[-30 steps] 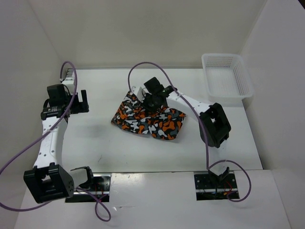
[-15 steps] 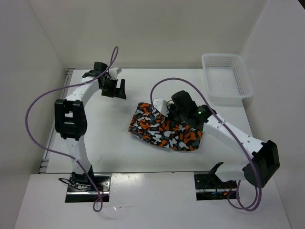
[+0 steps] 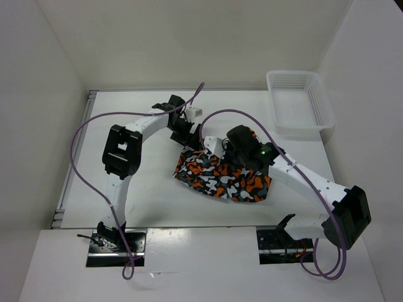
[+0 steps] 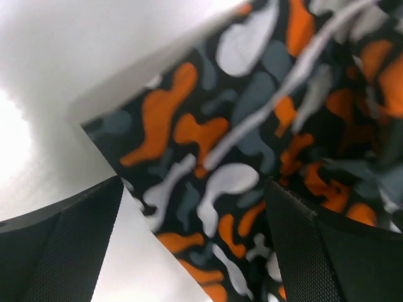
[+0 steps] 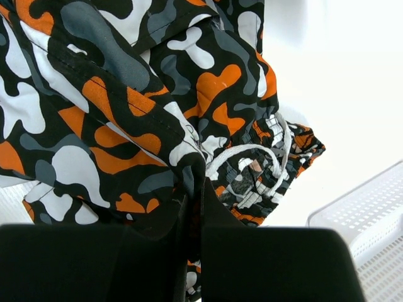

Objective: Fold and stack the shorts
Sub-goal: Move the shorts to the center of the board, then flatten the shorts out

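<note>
The shorts (image 3: 223,179), with an orange, grey, white and black blotch print, lie crumpled at the table's middle. My right gripper (image 3: 236,151) is at their far edge, shut on a fold of the fabric; in the right wrist view the jaws (image 5: 195,189) pinch the fold of the shorts (image 5: 126,94), with the white drawstring (image 5: 252,154) just beyond. My left gripper (image 3: 189,135) is open at the shorts' far-left corner. In the left wrist view (image 4: 195,251) its fingers (image 4: 63,245) stand wide apart over the shorts (image 4: 214,138), with that corner between them.
A white mesh basket (image 3: 299,100) stands at the far right of the white table (image 3: 138,182); its corner shows in the right wrist view (image 5: 371,233). Purple cables loop over both arms. White walls close in the table on three sides.
My left arm has swung from the table's left side across to the shorts' far-left corner. My right gripper has kept its hold and dragged the shorts slightly right and toward the near edge.
</note>
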You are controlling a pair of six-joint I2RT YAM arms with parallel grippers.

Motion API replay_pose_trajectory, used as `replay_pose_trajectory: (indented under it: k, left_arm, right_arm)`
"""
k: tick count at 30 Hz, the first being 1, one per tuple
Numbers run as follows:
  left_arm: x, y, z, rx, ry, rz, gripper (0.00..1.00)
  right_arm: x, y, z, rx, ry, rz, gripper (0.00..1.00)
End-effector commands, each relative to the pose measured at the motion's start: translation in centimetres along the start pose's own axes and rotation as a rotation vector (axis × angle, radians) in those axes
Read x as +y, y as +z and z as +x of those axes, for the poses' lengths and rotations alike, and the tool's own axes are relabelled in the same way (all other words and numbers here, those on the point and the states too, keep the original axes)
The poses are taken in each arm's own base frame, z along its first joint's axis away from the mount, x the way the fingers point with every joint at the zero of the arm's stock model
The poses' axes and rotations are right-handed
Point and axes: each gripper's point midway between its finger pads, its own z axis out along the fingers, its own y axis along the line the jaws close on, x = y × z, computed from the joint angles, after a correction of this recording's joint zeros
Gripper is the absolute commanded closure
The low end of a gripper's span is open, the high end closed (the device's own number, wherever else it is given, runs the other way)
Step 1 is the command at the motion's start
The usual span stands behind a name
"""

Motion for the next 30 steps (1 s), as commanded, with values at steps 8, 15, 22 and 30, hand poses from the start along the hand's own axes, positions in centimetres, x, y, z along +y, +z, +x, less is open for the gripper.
replay_pose_trajectory:
  k: [8,15,22,30]
  left_arm:
    - [2.0,3.9,0.1,0.039,0.015,-0.063,0.54]
    - [3.1,4.3,0.5,0.039,-0.023,-0.022,1.00]
    - [12.1,-13.6,-7.3,-0.324,-0.110,-0.250,1.00]
    - [17.2,-42.8,-8.2,-0.794,-0.165,-0.736,1.00]
  right_arm:
    - [-0.7,-0.4,-0.7,-0.034,-0.025,0.046,1.00]
    - [-2.6,-0.6,-1.8,-0.076,-0.014,0.119,1.00]
    - [-16.2,-3.3,-8.1,-0.247,0.082,0.445,1.00]
    - [-28.9,-9.5,-13.6,-0.366,0.084,0.819,1.00]
